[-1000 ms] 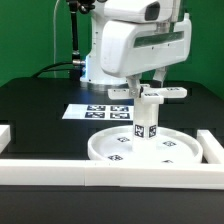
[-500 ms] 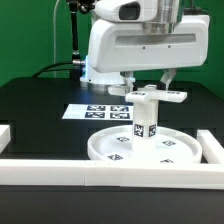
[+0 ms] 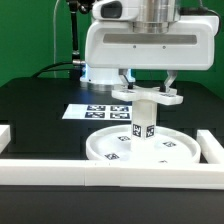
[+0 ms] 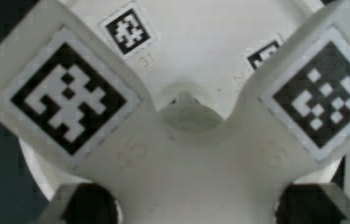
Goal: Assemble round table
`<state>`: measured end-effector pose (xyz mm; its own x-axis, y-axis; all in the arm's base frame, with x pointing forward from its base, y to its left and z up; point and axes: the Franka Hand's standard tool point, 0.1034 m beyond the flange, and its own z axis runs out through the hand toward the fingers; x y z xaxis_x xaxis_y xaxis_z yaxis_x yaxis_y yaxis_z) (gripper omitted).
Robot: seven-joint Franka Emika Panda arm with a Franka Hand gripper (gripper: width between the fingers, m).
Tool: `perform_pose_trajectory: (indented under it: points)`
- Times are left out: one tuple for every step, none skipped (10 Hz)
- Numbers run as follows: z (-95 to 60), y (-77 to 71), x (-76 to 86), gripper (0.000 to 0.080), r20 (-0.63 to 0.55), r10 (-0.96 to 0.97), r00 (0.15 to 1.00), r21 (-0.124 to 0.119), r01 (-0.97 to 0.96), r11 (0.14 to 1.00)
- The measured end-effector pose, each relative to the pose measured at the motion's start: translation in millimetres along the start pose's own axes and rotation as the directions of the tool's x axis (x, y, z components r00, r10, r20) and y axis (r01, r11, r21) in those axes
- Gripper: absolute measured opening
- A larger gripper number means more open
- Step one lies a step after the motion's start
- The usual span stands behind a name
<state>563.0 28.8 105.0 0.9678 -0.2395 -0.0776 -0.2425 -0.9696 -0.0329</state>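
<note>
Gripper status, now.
Gripper: shut on the cross-shaped base piece, holding it on top of the leg, which stands upright on the round disc.

We saw even, bright overhead light; the round disc (image 3: 143, 147) cast soft shadows on the black counter (image 3: 40, 105). The wrist view was blurred, its close tags soft-edged.

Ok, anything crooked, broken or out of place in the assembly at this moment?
Nothing stands out. The short white cylindrical leg stands upright in the middle of the large white rimmed round disc, and the white cross-shaped base piece sits level on the leg's top, held by the gripper. No damage shows.
</note>
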Motion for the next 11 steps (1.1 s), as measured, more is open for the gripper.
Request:
perform_pose_trajectory:
  points:
    - [0.7, 1.8, 1.0, 0.0443, -0.006, 0.116, 0.993, 0.027, -0.115, 0.993]
    - [0.8, 3.3, 0.9, 0.0443, -0.006, 0.198, 0.98, 0.059, -0.197, 0.979]
    - [1.1, 3.9, -0.2, 0.0443, -0.008, 0.329, 0.944, 0.099, -0.327, 0.94]
    - [1.7, 3.4, -2.9, 0.0443, 0.006, 0.417, 0.909, 0.108, -0.415, 0.903]
    - [2.1, 1.5, -3.9, 0.0443, 0.017, 0.499, 0.867, 0.106, -0.498, 0.861]
    - [2.2, 1.2, -3.8, 0.0443, 0.022, 0.538, 0.843, 0.105, -0.537, 0.837]
    - [2.3, 1.0, -3.9, 0.0443, 0.028, 0.582, 0.812, 0.104, -0.582, 0.807]
    - [2.4, 0.6, -4.0, 0.0443, 0.033, 0.624, 0.781, 0.102, -0.624, 0.775]
    - [2.4, 0.3, -4.1, 0.0443, 0.037, 0.653, 0.757, 0.101, -0.653, 0.751]
    - [2.4, -0.3, -4.2, 0.0443, 0.043, 0.697, 0.716, 0.099, -0.697, 0.71]
    - [2.2, 0.0, -3.4, 0.0443, 0.055, 0.754, 0.655, 0.104, -0.755, 0.648]
